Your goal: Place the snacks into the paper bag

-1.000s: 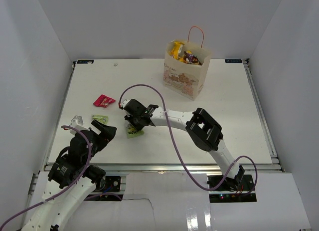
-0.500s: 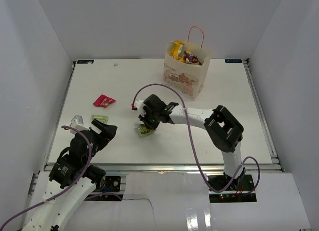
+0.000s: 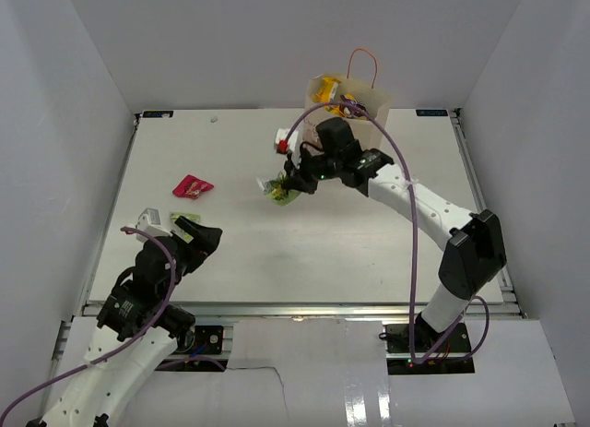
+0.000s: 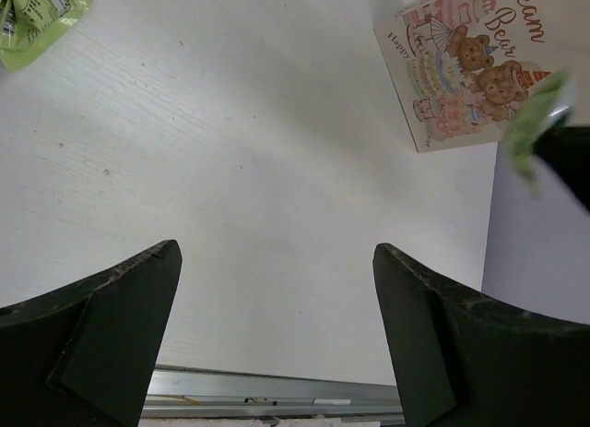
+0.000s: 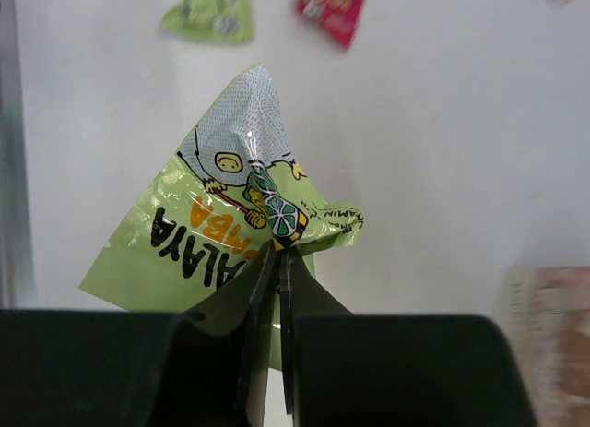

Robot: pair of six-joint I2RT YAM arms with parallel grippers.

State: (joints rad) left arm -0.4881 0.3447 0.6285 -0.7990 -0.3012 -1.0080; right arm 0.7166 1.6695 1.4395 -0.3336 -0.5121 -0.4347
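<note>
My right gripper (image 3: 291, 183) is shut on a green packet (image 3: 279, 192), held above the table left of the paper bag (image 3: 355, 109). In the right wrist view the green packet (image 5: 221, 238) hangs pinched between my shut fingers (image 5: 273, 261). The cream paper bag stands upright at the back and holds yellow and dark snacks (image 3: 332, 97). A red-pink packet (image 3: 193, 186) and a second green packet (image 3: 184, 218) lie on the table at the left. My left gripper (image 3: 195, 239) is open and empty near the front left; the bag's printed front (image 4: 466, 63) shows in its view.
A small silver-white camera sits on my left wrist. White walls enclose the table on three sides. A metal rail (image 4: 267, 404) runs along the near edge. My right arm (image 3: 415, 201) stretches across the right half of the table.
My right gripper has lifted the green packet off the table and carried it back and to the right, toward the paper bag. The left arm has barely moved.
</note>
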